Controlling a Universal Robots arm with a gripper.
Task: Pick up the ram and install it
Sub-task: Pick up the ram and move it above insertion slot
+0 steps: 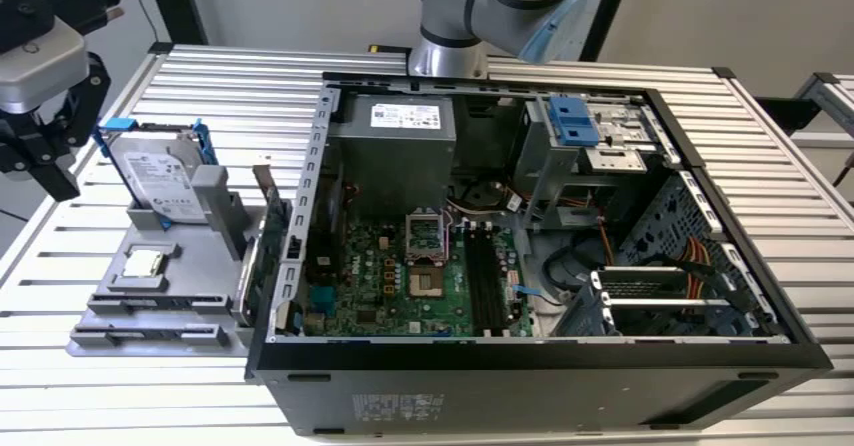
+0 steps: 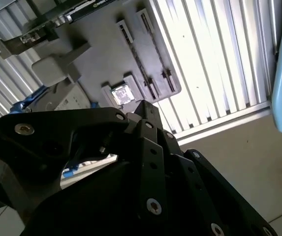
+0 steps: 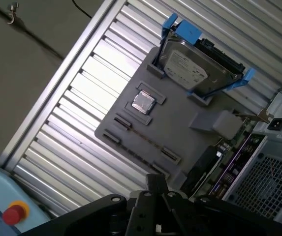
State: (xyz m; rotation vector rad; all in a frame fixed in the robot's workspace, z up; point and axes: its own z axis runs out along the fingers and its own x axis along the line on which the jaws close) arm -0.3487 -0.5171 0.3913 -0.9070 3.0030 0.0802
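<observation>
Ram (image 3: pixel 145 141): probably the thin strip in the gray tray's (image 3: pixel 180 125) long slot, which fixes it for pickup; view too poor to confirm. End effector (image 1: pixel 40 166) hovers beside the tray; cannot tell whether released or clenched.

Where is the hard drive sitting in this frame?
In the exterior view the hard drive stands propped in the grey tray on the exterior view's left, just outside the open computer case, with a square chip lying nearby on that tray.
</observation>
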